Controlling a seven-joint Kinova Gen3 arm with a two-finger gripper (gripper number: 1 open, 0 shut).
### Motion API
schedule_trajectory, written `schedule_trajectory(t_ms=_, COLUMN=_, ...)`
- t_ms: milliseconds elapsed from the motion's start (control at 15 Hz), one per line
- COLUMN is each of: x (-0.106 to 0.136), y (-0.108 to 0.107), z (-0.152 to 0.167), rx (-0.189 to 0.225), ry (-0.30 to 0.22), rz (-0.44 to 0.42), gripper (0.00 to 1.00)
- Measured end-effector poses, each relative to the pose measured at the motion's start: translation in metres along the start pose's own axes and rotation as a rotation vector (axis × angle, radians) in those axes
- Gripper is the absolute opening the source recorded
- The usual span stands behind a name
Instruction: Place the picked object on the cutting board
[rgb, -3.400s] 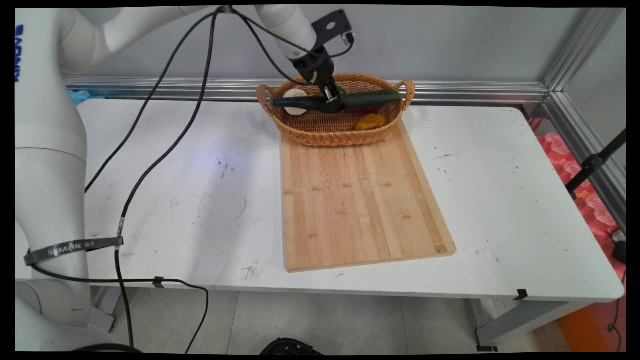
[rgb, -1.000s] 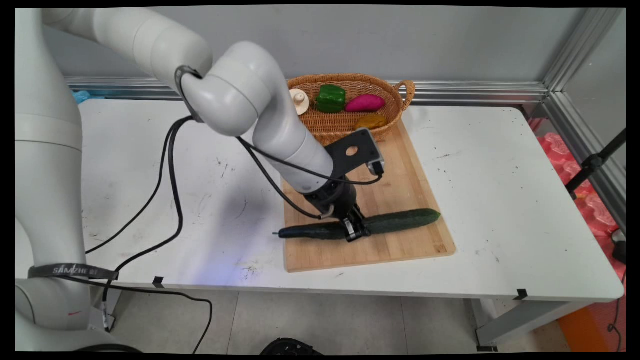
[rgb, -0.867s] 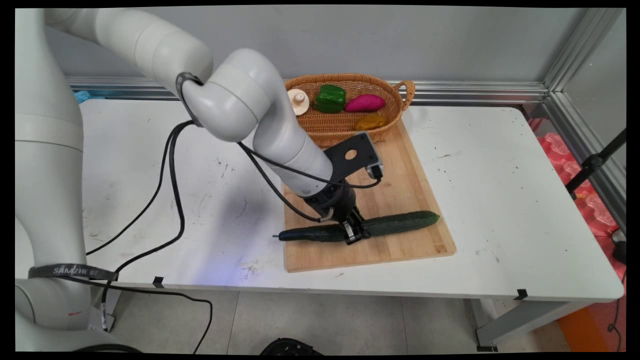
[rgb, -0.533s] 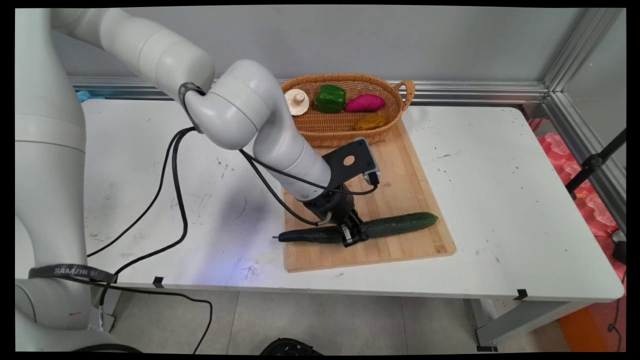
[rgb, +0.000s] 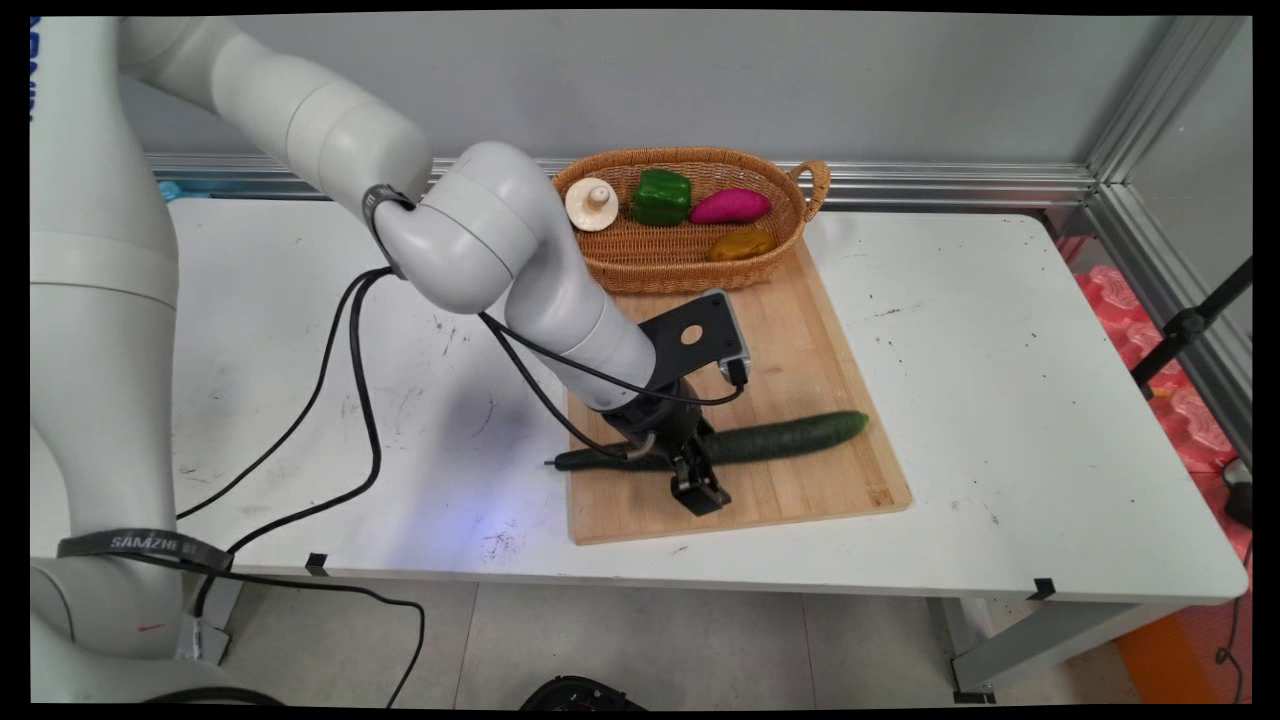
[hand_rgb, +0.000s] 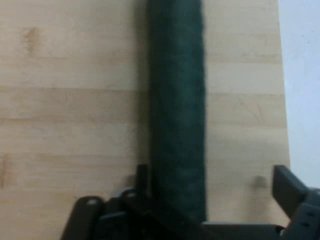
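The gripper stood spread open over the cutting board, one finger clear of the cucumber and the other, it seemed, close against it. The cucumber lay flat across the board's near half. Long, stiff and probably smooth-skinned, it would likely balance best gripped mid-length. On the board's far end sat a basket holding a green pepper and other produce.

cucumber: middle hidden behind arm (main view) | both ends cut off, hand view | basket: left handle hidden
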Motion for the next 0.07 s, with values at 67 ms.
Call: schedule_trajectory(t_ms=67, x=-0.0008, y=-0.0005, z=0.0010, rx=-0.001, ry=0.000, rz=0.001, gripper=1.00)
